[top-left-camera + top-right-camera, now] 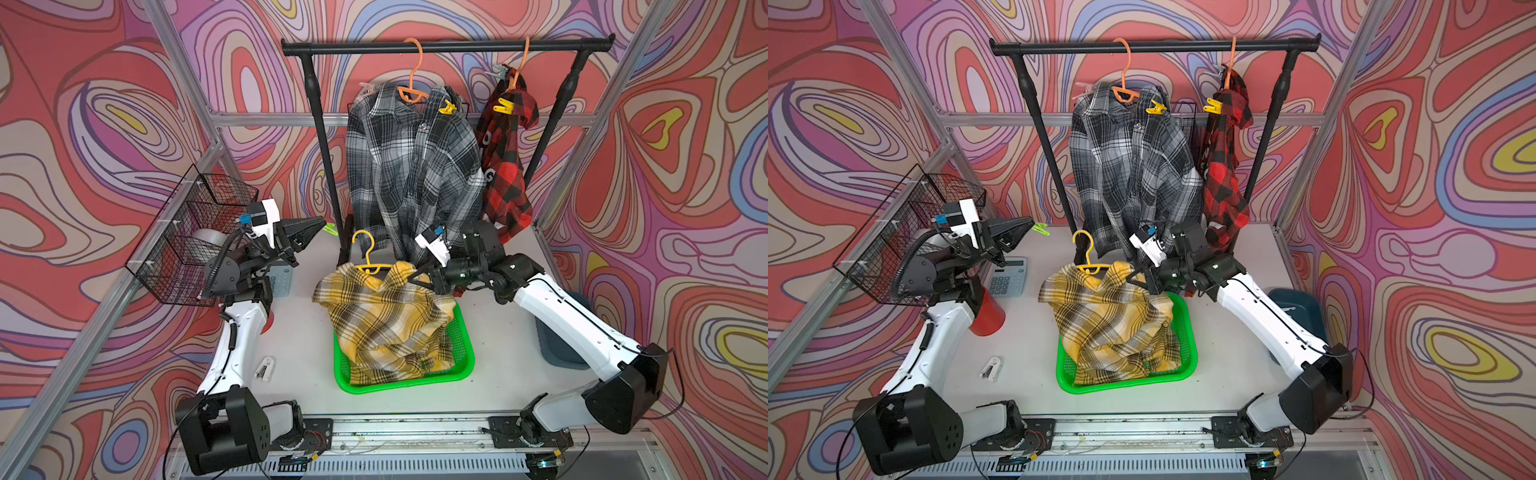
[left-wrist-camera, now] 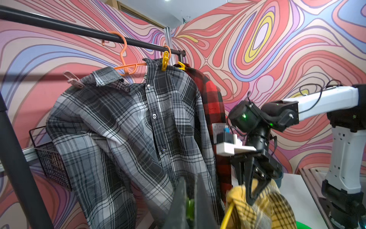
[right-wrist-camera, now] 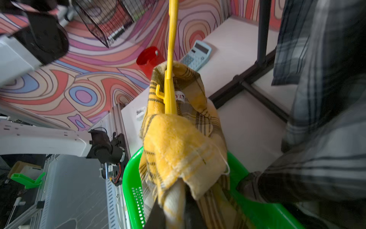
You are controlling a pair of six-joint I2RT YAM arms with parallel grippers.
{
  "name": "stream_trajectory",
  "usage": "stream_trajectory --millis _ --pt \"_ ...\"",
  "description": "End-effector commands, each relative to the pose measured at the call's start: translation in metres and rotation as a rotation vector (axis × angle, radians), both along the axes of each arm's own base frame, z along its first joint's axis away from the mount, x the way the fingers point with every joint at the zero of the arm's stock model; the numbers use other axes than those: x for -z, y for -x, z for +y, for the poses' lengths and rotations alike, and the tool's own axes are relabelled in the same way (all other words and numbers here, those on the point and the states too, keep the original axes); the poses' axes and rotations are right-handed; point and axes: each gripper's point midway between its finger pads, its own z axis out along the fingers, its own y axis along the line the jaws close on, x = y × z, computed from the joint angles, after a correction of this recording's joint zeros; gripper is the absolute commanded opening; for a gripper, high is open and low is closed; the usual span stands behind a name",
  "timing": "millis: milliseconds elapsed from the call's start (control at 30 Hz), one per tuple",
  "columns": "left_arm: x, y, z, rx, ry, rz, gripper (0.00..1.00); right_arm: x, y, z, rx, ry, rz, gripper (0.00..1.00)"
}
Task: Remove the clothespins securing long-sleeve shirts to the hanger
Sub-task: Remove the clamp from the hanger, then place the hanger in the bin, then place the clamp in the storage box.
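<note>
Clothespins show in several places in both top views. A small green plastic clothespin [image 1: 329,228] is pinched between the left fingers [image 1: 309,230], held up near the black wire basket [image 1: 187,249]. A yellow plastic clothespin [image 1: 447,108] grips one shoulder of the grey-black-white plaid shirt [image 1: 407,166], which hangs on an orange plastic hanger [image 1: 411,83] from the black metal rail [image 1: 353,45]. A second yellow clothespin [image 1: 505,106] sits on the red-black check shirt [image 1: 507,174] beside it. The right fingers [image 1: 417,279] are clamped on the collar of the yellow-black plaid shirt [image 1: 382,324]. That shirt drapes into a green plastic basket [image 1: 407,385] on the white tabletop [image 1: 490,332], with a yellow plastic hanger [image 1: 366,253] standing out of its neck.

From the left wrist, a pale pink clothespin [image 2: 73,80] holds the grey shirt's other shoulder (both yellow ones show here too). The left fingers [image 2: 178,208] are closed with green [image 2: 190,208] between them.

From the right wrist, the right fingers [image 3: 156,218] are shut on a fold of yellow cloth [image 3: 178,148] over the basket. A red plastic cup [image 3: 148,59] and a pale blue calculator [image 3: 198,53] stand on the tabletop beyond.
</note>
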Motion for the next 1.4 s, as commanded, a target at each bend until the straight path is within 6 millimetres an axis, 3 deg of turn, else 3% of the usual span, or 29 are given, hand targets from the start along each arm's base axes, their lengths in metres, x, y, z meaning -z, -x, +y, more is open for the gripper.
stream_trajectory --millis 0,100,300,367,433,600,700,833,1000,1133,1267,1367 --pt "-0.022 0.004 -0.003 -0.024 0.076 0.060 0.00 0.012 0.008 0.001 0.068 0.009 -0.003 0.00" --pt "-0.014 0.015 -0.023 -0.040 0.013 0.055 0.00 0.035 0.019 0.002 0.093 -0.017 0.055 0.00" --pt "0.021 0.015 -0.045 -0.186 -0.072 0.215 0.00 0.080 0.030 -0.010 0.213 -0.005 0.110 0.00" --pt "0.028 0.015 -0.045 -0.201 -0.049 0.267 0.00 0.084 0.029 -0.017 0.247 0.002 0.100 0.16" --pt "0.035 0.014 -0.044 -0.212 -0.023 0.323 0.00 0.080 0.027 -0.024 0.281 0.006 0.071 0.33" --pt "0.061 -0.002 -0.026 -0.367 0.025 0.494 0.00 0.061 0.023 -0.039 0.318 0.061 -0.034 0.60" --pt "0.078 -0.008 -0.018 -0.424 0.032 0.588 0.00 0.049 0.018 -0.050 0.350 0.103 -0.100 0.63" --pt "0.097 -0.008 -0.016 -0.446 0.013 0.702 0.00 0.015 0.011 -0.053 0.376 0.105 -0.199 0.64" --pt "0.110 -0.009 -0.016 -0.456 0.031 0.842 0.00 -0.026 0.001 -0.024 0.360 0.068 -0.333 0.63" --pt "0.111 -0.013 -0.014 -0.474 0.028 0.905 0.00 -0.050 -0.013 0.017 0.305 0.024 -0.392 0.61" --pt "0.114 -0.017 -0.011 -0.507 0.017 0.957 0.00 -0.063 -0.020 0.063 0.209 -0.020 -0.408 0.59" --pt "0.116 -0.020 -0.010 -0.517 0.008 0.976 0.00 -0.062 -0.021 0.091 0.139 -0.036 -0.397 0.58"
